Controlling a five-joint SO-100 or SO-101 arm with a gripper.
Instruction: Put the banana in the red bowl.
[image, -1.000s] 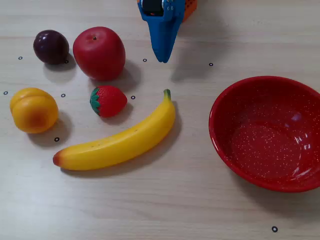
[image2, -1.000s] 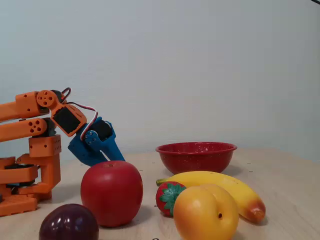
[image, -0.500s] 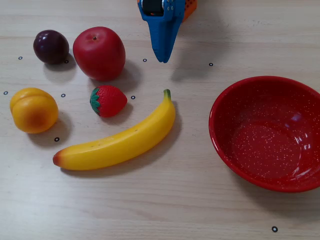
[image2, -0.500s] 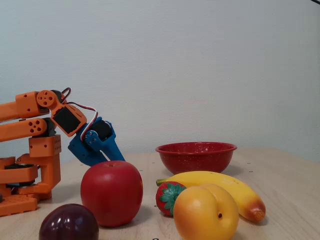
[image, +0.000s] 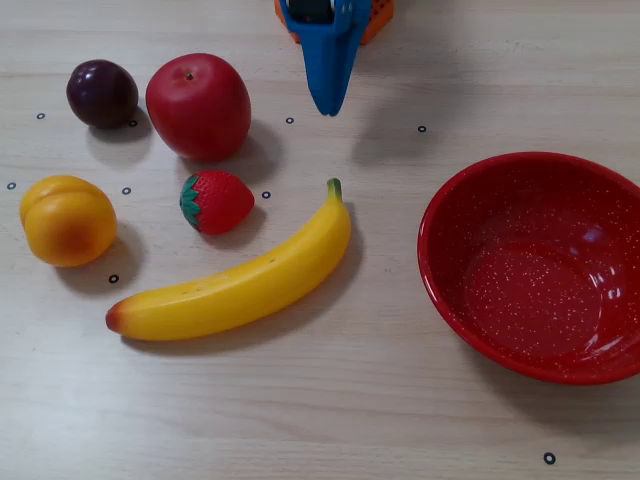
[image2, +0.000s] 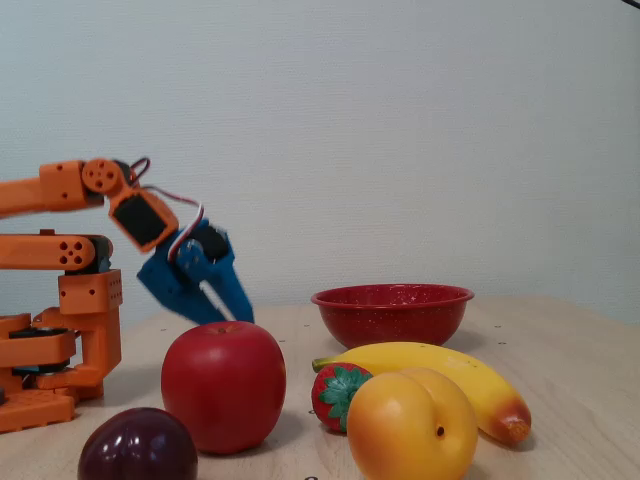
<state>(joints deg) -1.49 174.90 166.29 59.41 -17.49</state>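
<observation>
The banana (image: 240, 283) lies on the bench (image: 330, 400), left of the red bowl (image: 535, 265) and apart from it in the top-down fixed view. The blue claw (image: 327, 105) hovers beyond its stem, fingers together, holding nothing.

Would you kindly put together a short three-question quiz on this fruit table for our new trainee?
1. True or false: the banana already lies inside the red bowl.
2. In the top-down fixed view, which fruit lies nearest the banana's green stem tip? A) plum B) strawberry C) peach
3. Fill in: the gripper holds ____.

Key
1. False: the banana lies on the table left of the bowl, and the bowl is empty.
2. B.
3. Nothing: its blue jaws are together, above the table, touching no fruit, beside the apple.
</observation>
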